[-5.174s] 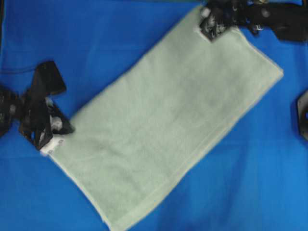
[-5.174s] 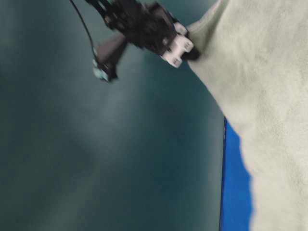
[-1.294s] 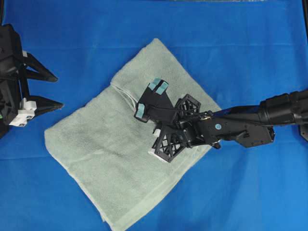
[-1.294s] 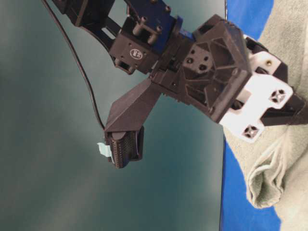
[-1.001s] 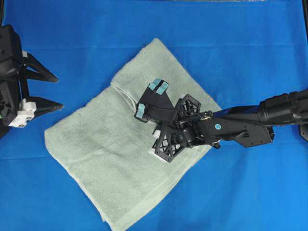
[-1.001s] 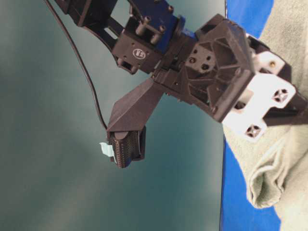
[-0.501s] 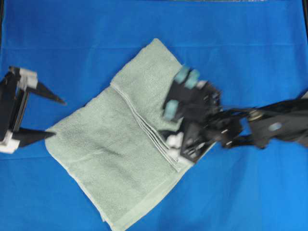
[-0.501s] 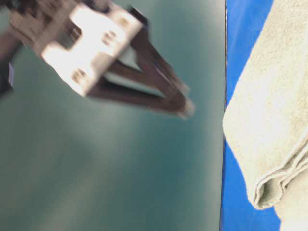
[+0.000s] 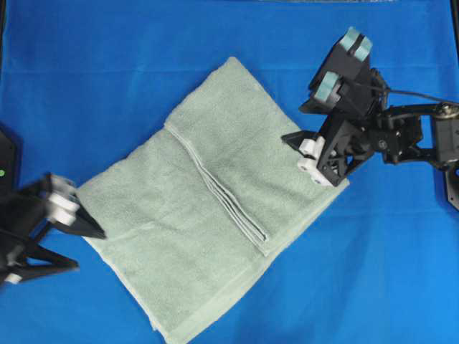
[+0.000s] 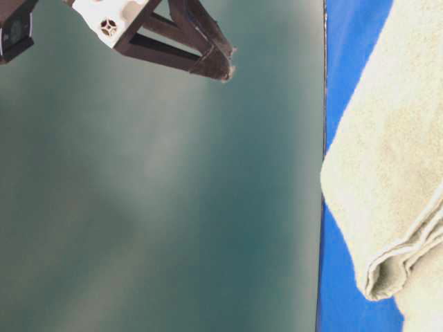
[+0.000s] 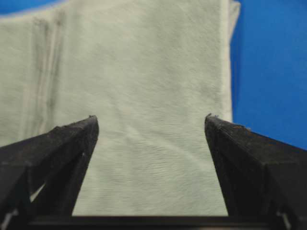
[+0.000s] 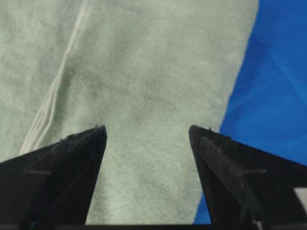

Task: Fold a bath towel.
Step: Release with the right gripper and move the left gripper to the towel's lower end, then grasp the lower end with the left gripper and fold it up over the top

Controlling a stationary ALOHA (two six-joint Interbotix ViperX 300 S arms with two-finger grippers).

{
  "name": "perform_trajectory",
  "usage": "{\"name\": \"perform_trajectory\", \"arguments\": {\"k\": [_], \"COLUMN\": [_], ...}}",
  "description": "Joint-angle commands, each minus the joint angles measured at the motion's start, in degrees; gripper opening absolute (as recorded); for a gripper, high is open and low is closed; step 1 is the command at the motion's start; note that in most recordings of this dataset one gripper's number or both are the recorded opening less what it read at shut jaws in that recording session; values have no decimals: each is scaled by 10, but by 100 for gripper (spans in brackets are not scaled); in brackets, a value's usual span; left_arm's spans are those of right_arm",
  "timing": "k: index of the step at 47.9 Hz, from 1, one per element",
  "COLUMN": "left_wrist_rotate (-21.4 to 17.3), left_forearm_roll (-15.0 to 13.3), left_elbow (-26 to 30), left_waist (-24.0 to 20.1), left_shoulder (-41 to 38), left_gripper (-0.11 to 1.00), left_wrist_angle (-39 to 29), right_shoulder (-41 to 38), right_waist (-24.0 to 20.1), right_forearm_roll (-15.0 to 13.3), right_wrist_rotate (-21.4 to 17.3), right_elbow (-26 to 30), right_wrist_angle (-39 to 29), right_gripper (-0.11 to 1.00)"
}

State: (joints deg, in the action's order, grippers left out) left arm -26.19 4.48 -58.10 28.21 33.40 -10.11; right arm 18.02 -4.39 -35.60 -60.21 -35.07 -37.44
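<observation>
The bath towel (image 9: pixel 208 208), pale sage green, lies diagonally on the blue cloth, its upper right half folded over the rest. The stacked hems (image 9: pixel 222 190) run across its middle. My left gripper (image 9: pixel 90 251) is open at the towel's left corner with nothing between its fingers. In the left wrist view this gripper (image 11: pixel 149 120) hangs over towel (image 11: pixel 144 72) pile. My right gripper (image 9: pixel 300 159) is open above the towel's right edge. Its wrist view shows the gripper (image 12: pixel 147 129) empty over the towel (image 12: pixel 158 72). The table-level view shows a rolled towel (image 10: pixel 387 173) fold and gripper fingers (image 10: pixel 208 59) raised.
Blue cloth (image 9: pixel 143 57) covers the table all round the towel. A black fixture (image 9: pixel 452 188) sits at the right edge of the overhead view. The table-level view shows the cloth's edge (image 10: pixel 323 138) against a dark green backdrop (image 10: pixel 138 207).
My right gripper has lifted off the towel's middle and drawn back up and right to its edge. My left gripper has swung down from the upper left to the towel's left corner.
</observation>
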Motion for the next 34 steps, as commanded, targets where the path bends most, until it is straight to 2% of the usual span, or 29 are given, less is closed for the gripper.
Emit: {"name": "perform_trajectory", "arguments": {"k": [1,5,11,17,26,29,32,34], "left_wrist_rotate": [23,39,40,40,33,46,39,30], "left_forearm_roll": [-1,-2,-2,-2,-1,-1,-1,-1], "left_elbow": [37,62,98,130,151,155,156,156], "left_waist": [4,7,6,7,-4,-10,-10,-10], "left_shoulder": [-64,-138,-247,-319,-376,-381,-383,-383], "left_gripper": [84,84,84,84,83,81,75,66], "left_wrist_angle": [4,4,7,11,13,14,15,15], "right_shoulder": [12,12,12,14,20,24,28,32], "right_waist": [2,2,4,4,4,4,4,4], "right_forearm_roll": [-3,-3,-3,-3,-3,-3,-3,-3], "right_wrist_rotate": [1,1,1,1,1,1,1,1], "right_elbow": [2,-4,-11,-22,-41,-47,-53,-55], "right_wrist_angle": [3,2,2,2,2,2,2,1], "right_gripper": [67,67,67,67,67,67,67,67]}}
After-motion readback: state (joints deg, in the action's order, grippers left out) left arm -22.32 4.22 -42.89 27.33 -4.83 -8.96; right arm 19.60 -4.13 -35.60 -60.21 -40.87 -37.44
